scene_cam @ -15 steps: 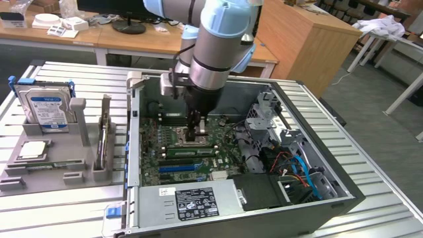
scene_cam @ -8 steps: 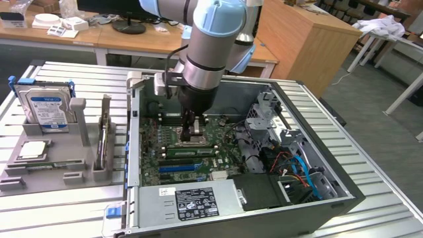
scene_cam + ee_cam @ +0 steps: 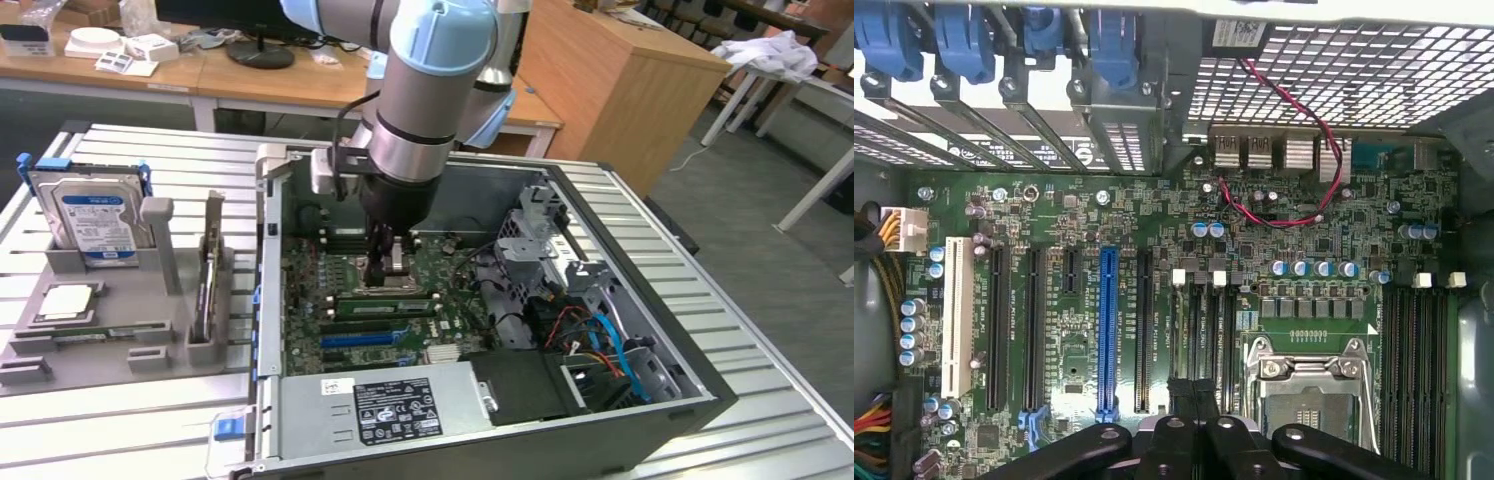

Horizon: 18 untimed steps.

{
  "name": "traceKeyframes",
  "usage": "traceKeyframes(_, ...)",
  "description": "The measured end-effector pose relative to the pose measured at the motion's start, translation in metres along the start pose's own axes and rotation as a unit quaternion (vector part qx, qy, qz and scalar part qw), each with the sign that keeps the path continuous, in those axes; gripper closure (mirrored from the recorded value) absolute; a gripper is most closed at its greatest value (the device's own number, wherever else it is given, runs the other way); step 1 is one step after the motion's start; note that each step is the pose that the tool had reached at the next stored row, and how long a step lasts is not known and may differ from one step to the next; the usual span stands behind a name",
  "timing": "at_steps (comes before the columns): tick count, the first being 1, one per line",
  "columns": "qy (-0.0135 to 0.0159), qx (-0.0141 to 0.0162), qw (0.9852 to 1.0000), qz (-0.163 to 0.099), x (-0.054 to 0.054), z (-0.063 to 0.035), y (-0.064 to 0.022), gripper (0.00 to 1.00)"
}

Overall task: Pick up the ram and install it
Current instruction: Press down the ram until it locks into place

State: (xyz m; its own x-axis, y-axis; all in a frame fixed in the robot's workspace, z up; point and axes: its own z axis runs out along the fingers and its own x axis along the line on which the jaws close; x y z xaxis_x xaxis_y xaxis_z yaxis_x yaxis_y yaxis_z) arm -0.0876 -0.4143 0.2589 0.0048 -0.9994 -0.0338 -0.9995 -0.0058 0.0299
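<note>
An open computer case [image 3: 694, 385] lies on a slatted metal table [image 3: 134, 440], its green motherboard [image 3: 1184, 215] exposed beside a silver power supply [image 3: 394, 405]. On the exterior view's left, a grey holder [image 3: 160, 235] carries a blue-labelled hard drive [image 3: 94, 215] and a silver processor chip [image 3: 67, 300].

Motherboard [image 3: 387, 300] inside computer case [image 3: 667, 400]
</note>
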Motion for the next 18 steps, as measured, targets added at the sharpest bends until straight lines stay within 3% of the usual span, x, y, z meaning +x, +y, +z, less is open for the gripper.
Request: traceKeyframes(18, -0.0001, 0.0001, 1.0, 0.0, 0.0019, 0.0066, -0.0002, 0.89)
